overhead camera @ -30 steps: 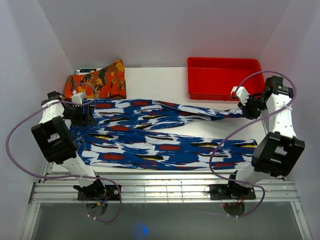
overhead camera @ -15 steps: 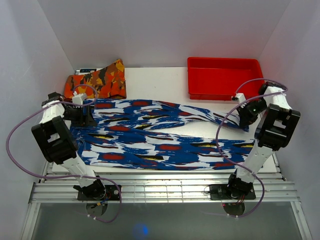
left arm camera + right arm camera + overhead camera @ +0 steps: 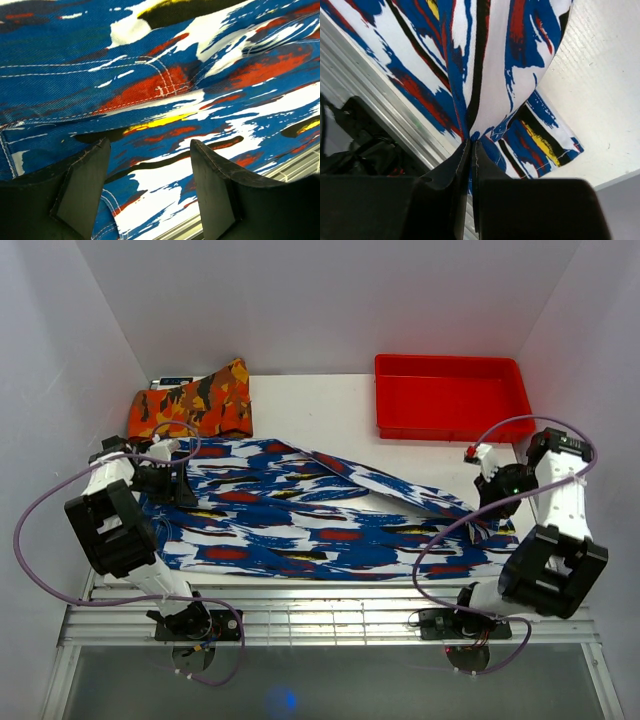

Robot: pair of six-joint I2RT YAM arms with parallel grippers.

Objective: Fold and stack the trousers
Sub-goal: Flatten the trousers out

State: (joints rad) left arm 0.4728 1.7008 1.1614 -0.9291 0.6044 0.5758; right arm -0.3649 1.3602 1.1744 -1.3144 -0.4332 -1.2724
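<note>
The trousers [image 3: 300,525] lie spread across the near half of the table [image 3: 320,405], waist end at the left and legs running to the right. The left arm rises from its base along the left edge, its elbow block above the near left corner of the fabric; the wrist turns inward, so the left gripper [image 3: 150,150] points right, low over the waist end. Its jaws stand wide apart with nothing clamped between them; contact with the fabric cannot be determined. The right arm rises from its base to an elbow block at the near right, extends away, then folds back at the wrist, so the right gripper [image 3: 471,143] points down. Its jaws are closed on a fold of the far trouser leg, which stretches diagonally from the waist to the grip, near the other leg's hem.
</note>
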